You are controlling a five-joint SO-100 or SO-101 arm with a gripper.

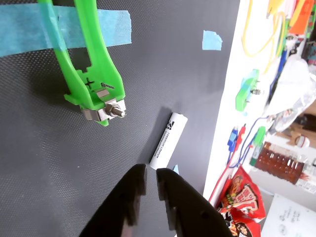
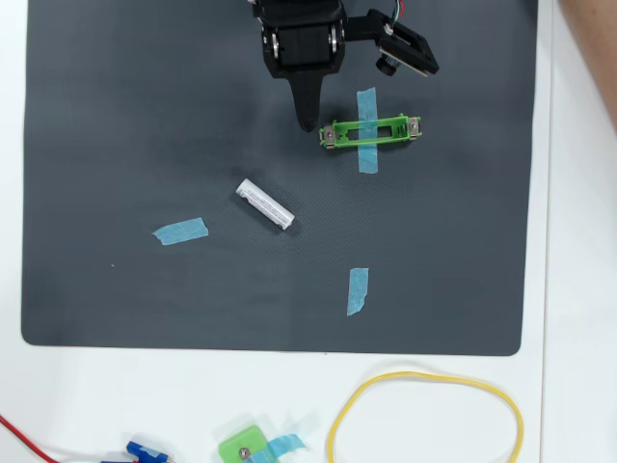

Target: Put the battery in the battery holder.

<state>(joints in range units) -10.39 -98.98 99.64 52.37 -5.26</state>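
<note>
1. The black pincer (image 1: 150,180) enters the wrist view from the bottom edge, its two fingers nearly together with only a thin slit between them, and nothing held in it.
2. In the overhead view the pincer (image 2: 308,123) points down the picture, its tip just left of the battery holder's left end.
3. The battery (image 1: 169,139), a white cylinder, lies free on the dark mat (image 2: 116,145), just beyond the fingertips in the wrist view; from overhead the battery (image 2: 265,204) lies at a slant, below and left of the pincer tip.
4. The battery holder (image 2: 371,130), a narrow green frame, is empty and pinned to the mat by a blue tape strip (image 2: 367,130) across its middle.
5. Loose blue tape scraps (image 2: 180,231) dot the mat.
6. On the white tabletop (image 2: 569,289) below the mat lies a yellow loop (image 2: 425,376).
</note>
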